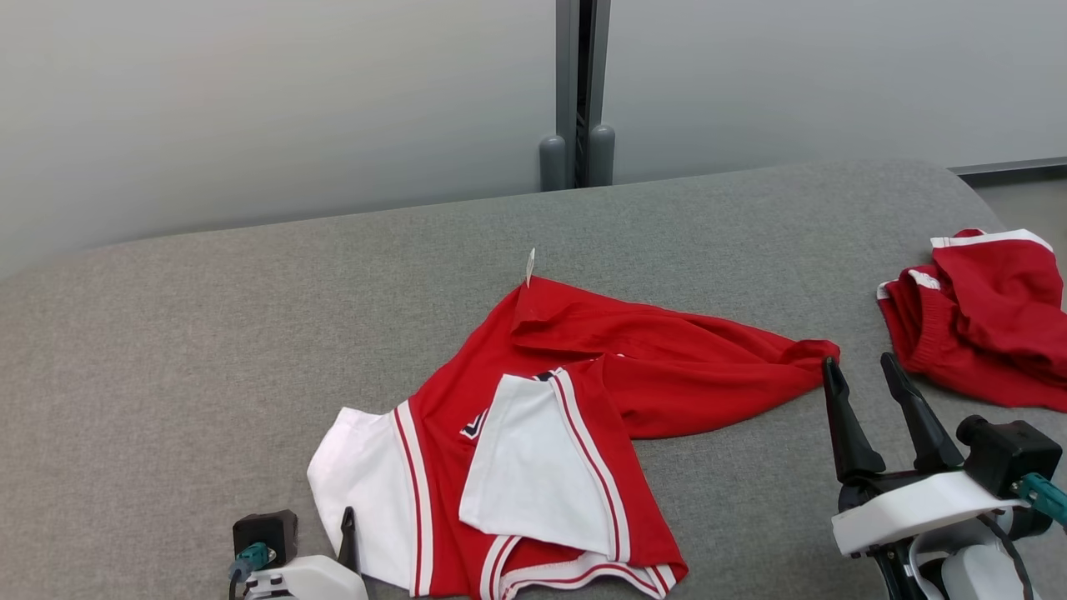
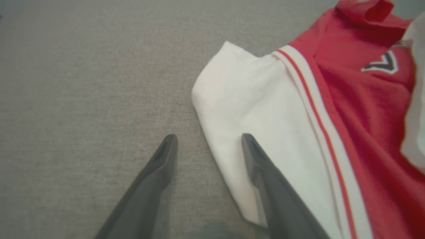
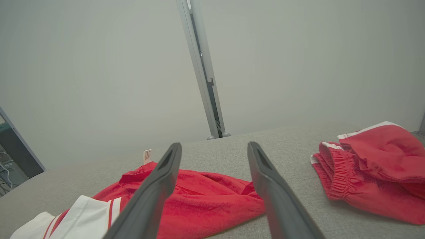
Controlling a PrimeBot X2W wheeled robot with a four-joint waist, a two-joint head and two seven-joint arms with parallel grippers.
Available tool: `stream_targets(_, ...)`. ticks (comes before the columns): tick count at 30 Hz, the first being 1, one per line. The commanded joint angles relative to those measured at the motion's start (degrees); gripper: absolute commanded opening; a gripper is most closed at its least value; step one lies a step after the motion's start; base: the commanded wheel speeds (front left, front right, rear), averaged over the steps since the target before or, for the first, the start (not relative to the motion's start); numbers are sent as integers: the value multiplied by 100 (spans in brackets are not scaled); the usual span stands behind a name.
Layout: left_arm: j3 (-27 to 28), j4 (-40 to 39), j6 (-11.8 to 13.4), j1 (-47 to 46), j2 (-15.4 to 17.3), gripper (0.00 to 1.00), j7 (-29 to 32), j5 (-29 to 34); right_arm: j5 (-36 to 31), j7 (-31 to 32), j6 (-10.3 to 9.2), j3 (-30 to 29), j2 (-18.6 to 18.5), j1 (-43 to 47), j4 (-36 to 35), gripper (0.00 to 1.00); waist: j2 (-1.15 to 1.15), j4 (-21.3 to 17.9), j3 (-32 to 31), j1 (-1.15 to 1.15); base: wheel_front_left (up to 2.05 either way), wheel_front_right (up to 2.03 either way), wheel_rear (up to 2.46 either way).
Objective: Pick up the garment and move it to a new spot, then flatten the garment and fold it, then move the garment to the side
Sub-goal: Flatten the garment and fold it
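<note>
A red garment [image 1: 583, 367] with white sleeves and striped trim lies crumpled in the middle of the grey table [image 1: 208, 333]; a small tag sticks up at its far edge. In the left wrist view my left gripper [image 2: 209, 136] is open and low over the table. Its right finger [image 2: 265, 172] is over the white sleeve [image 2: 252, 99] and its left finger over bare cloth. My right gripper [image 1: 859, 360] stands open and empty, just right of the garment's red tip [image 1: 813, 350]. The right wrist view shows the garment [image 3: 206, 199] past the open right gripper [image 3: 214, 144].
A second red piece with white trim and an elastic band [image 1: 984, 325] lies bunched near the table's right edge, close to my right gripper. A pale wall with a grey post [image 1: 579, 83] runs behind the table. Bare table stretches to the left and far side.
</note>
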Motion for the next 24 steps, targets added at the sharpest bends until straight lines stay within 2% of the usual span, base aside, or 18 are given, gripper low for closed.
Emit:
stream_targets(1, -3, 116, -73, -116, 18, 100, -20, -78, 28, -1, 0, -1, -37, -48, 14, 100, 0, -22, 23, 0, 0, 0, 0)
stream_targets(6, -114, 414, -335, -272, -18, 100, -9, -196, 29, -1, 0, 13, -23, -58, 47, 100, 0, -62, 78, 0, 0, 0, 0)
stream_targets(7, -144, 441, -422, -290, -25, 48, -9, -220, 28, -1, -1, 15, -19, -58, 55, 100, 0, -67, 85, 0, 0, 0, 0)
stream_targets(8, -153, 442, -482, -321, -27, 3, -9, -256, 28, -1, -1, 17, -17, -61, 63, 100, 0, -71, 94, 0, 0, 0, 0)
stream_targets(9, -160, 426, -507, -355, -27, 0, -9, -276, 28, -1, -1, 20, -16, -69, 73, 100, 0, -76, 104, 0, 0, 0, 0)
stream_targets(14, -156, 164, -390, -503, 60, 0, -13, -110, 19, -1, 0, 64, -6, -116, 96, 100, 0, -133, 161, 0, 0, 0, 0)
stream_targets(18, -340, -82, -247, -920, 421, 0, -15, 402, 47, -1, 0, 180, 5, -263, 110, 100, 0, -302, 270, 0, 0, 0, 0)
stream_targets(24, -629, 74, -363, -1846, 1014, 0, 87, 882, 86, -1, 0, 325, 62, -451, 113, 100, 0, -588, 430, 0, 0, 0, 0)
